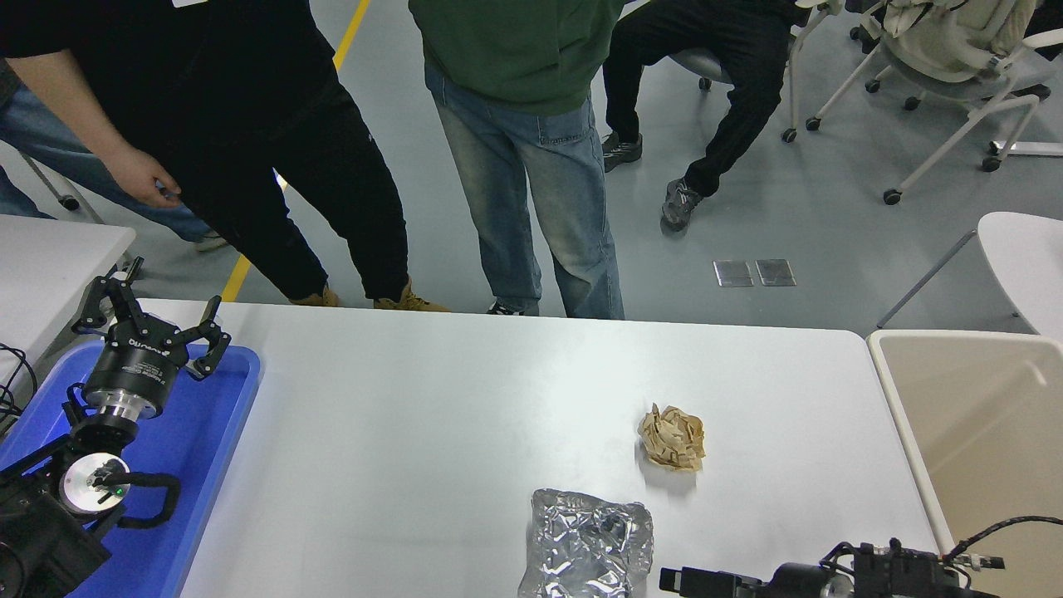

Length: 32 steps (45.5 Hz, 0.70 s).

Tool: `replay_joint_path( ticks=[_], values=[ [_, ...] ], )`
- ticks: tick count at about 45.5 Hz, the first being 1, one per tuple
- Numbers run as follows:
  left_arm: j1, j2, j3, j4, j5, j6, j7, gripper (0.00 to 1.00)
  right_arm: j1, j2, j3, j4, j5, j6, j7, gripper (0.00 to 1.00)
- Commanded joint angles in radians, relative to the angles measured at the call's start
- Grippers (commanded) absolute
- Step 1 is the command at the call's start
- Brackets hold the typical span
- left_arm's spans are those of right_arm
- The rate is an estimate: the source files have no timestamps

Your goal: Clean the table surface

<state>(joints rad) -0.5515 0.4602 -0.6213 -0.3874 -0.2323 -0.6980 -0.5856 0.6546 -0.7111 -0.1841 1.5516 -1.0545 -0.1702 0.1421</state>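
While the left gripper's (149, 320) fingers spread wide, foil (588, 544) and crumpled paper (672, 437) litter the table surface (432, 432).

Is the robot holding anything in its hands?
No. The left gripper is open and empty above the blue tray; the right gripper touches nothing.

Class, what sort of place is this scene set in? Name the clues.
Probably a robotics lab or workshop: grey floor with a yellow line, white wheeled office chairs, and a black robot arm parked over a blue plastic tray.
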Motion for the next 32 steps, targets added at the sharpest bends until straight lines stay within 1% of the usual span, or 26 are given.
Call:
replay_joint_path(
  ticks=[1,13,24,32],
  values=[
    [0.001,0.0,0.0,0.001,-0.001,0.0,0.0,1.0,0.003,0.045,-0.002,-0.001,0.011,-0.002,-0.006,1.0],
    [0.001,0.0,0.0,0.001,-0.001,0.0,0.0,1.0,0.003,0.117,-0.003,-0.047,-0.004,-0.005,-0.003,1.0],
    [0.001,0.0,0.0,0.001,0.001,0.0,0.0,1.0,-0.007,0.144,-0.003,-0.099,-0.064,-0.017,-0.002,1.0],
    [0.001,0.0,0.0,0.001,-0.001,0.0,0.0,1.0,-0.007,0.185,-0.003,-0.148,-0.073,-0.02,-0.002,1.0]
  ],
)
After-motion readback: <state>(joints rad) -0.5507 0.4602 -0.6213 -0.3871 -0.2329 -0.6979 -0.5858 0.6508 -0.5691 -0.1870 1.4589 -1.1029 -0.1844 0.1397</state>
